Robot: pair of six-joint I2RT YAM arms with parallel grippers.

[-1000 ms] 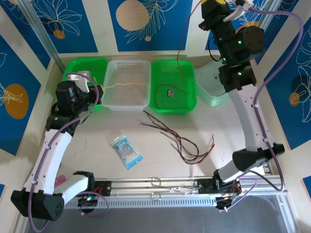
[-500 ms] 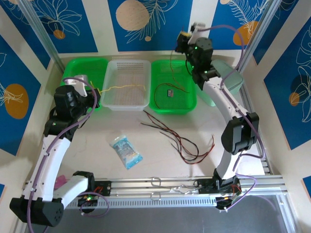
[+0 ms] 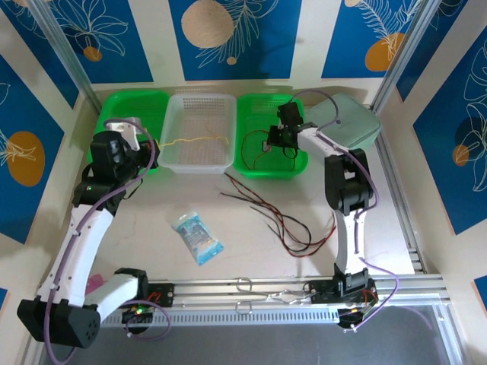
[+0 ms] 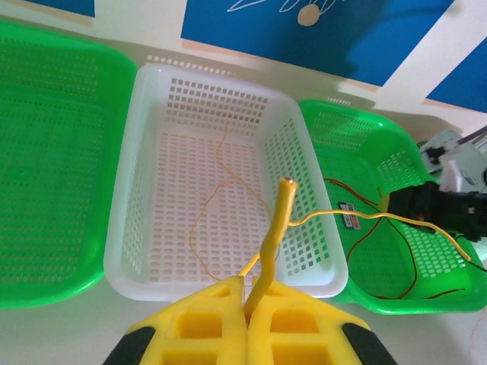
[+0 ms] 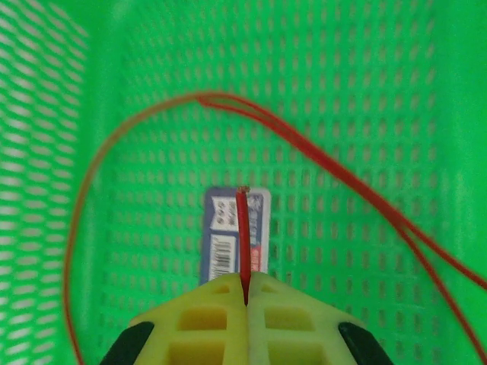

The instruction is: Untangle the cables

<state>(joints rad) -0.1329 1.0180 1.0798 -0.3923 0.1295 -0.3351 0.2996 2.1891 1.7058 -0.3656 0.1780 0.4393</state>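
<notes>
The left pincer (image 4: 247,285) was clamped shut on a yellow wire (image 4: 278,228) at the near rim of the white basket (image 4: 122,251). The wire's stiff end stood up from the jaws. One thin strand looped over the basket's floor, and another stretched through the air above it, ending short of its right wall. That span was the likeliest trouble. A swing of the left arm to the right could have dragged the strand across the wall, hooked it in the lattice holes, or drawn it over the red wire (image 5: 243,228) beyond.

The right pincer (image 5: 245,285) was closed on the end of that red wire, low inside the green basket right of the white basket. The loop curved round a small labelled module (image 5: 228,228). The grip was at the very tips of the jaws, so the thin wire could have slipped free under any tension. If the arm had risen without letting go, the loop would probably have tightened round the module or come back out.

On the worktop (image 3: 152,198) in front of the white basket lay the unsorted wires (image 3: 281,224), red and dark strands crossing one another. Lifting one alone could have cinched those crossings. A small blue packet (image 3: 196,237) lay near them.
</notes>
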